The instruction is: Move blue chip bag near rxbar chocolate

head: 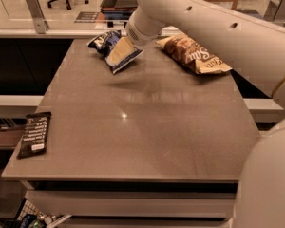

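The blue chip bag point(101, 42) lies crumpled at the far left of the grey table point(147, 122). My gripper point(117, 52) reaches down from the white arm point(204, 23) and sits right over the bag, covering its middle; whether it touches the bag I cannot tell. The rxbar chocolate point(34, 134), a flat black wrapper with white text, lies at the table's near left edge, far from the bag and the gripper.
A larger brown-and-yellow chip bag point(194, 55) lies at the far right of the table. The robot's white body point(270, 184) fills the lower right corner. Beyond the table's far edge are a counter and an office chair.
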